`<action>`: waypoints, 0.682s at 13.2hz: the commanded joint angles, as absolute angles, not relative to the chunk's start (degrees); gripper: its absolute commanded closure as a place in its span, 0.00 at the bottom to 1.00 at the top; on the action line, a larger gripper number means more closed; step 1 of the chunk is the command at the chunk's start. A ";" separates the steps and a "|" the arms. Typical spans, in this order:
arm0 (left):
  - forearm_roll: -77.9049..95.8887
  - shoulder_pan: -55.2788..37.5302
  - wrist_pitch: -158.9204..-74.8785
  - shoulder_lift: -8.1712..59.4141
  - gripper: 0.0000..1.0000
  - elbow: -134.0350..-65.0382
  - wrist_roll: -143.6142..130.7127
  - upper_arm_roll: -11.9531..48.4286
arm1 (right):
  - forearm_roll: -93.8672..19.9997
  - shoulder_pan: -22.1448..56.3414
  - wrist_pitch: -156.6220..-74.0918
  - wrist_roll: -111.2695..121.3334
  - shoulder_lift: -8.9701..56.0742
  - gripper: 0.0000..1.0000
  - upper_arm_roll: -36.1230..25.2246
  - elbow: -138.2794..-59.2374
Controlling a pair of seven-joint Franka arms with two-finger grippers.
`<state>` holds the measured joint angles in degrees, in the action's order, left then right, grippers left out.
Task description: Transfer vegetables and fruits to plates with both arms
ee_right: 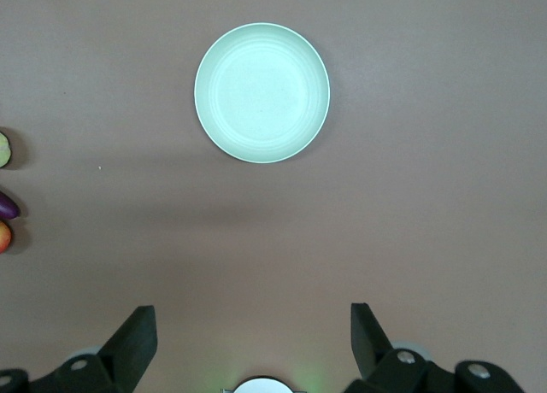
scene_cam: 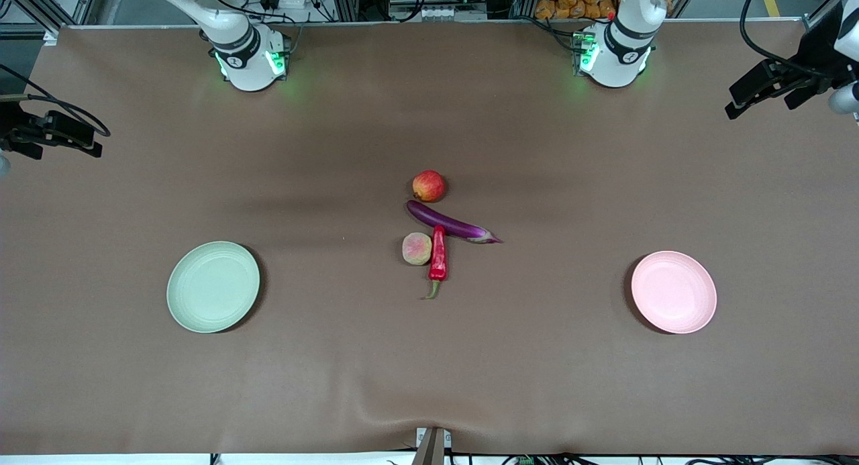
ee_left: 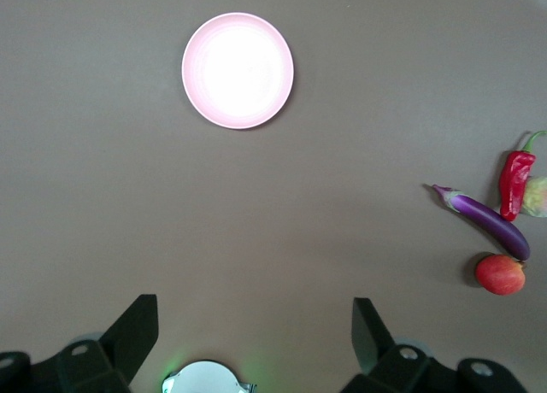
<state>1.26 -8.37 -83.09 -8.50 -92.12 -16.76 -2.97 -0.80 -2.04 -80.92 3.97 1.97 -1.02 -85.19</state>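
Note:
The purple eggplant [scene_cam: 449,222] lies mid-table, and the red chili pepper [scene_cam: 438,253] touches its side that is nearer the camera. The peach [scene_cam: 417,248] sits beside the chili. The red fruit [scene_cam: 429,186] sits just farther from the camera than the eggplant. The green plate [scene_cam: 213,286] lies toward the right arm's end and the pink plate [scene_cam: 674,292] toward the left arm's end; both are bare. My left gripper [ee_left: 255,312] is open and empty, high over the table near its base, with the pink plate [ee_left: 238,70] in view. My right gripper [ee_right: 253,320] is open and empty, high near its base, with the green plate [ee_right: 261,93] in view.
A brown cloth [scene_cam: 429,371] covers the table. The two arm bases [scene_cam: 251,59] [scene_cam: 614,56] stand along its edge farthest from the camera. A small metal bracket [scene_cam: 433,445] sits at the edge nearest the camera.

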 commanded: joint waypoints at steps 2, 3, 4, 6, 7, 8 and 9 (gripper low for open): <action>-2.37 -8.88 -81.12 -6.51 0.00 -89.74 -16.26 -3.08 | -1.14 -2.81 -81.04 4.57 1.76 0.00 -0.53 -85.34; -2.46 -8.96 -81.04 -5.46 0.00 -88.08 -16.26 -2.99 | -1.14 -2.81 -81.04 4.57 1.76 0.00 -0.53 -85.34; -2.63 -9.05 -80.69 -5.19 0.00 -87.46 -16.26 -2.99 | -1.14 -2.81 -81.04 4.57 1.76 0.00 -0.44 -85.34; -2.64 -9.23 -80.25 -5.19 0.00 -87.97 -14.95 -2.81 | -1.14 -2.81 -81.04 4.57 1.76 0.00 -0.53 -85.34; -2.64 -9.14 -79.72 -5.36 0.00 -88.41 -13.98 -2.73 | -1.14 -2.81 -81.04 4.57 1.76 0.00 -0.53 -85.25; -2.55 -9.05 -79.89 -5.71 0.00 -88.94 -13.89 -2.64 | -1.14 -2.81 -81.04 4.57 1.84 0.00 -0.44 -85.34; -2.64 -8.97 -79.98 -5.89 0.00 -89.47 -13.89 -2.64 | -1.14 -2.81 -81.04 4.57 1.85 0.00 -0.53 -85.34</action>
<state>-1.24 -8.94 -81.22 -5.80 -89.88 -15.07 -2.83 -0.80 -2.04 -80.92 3.97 1.97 -1.02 -85.20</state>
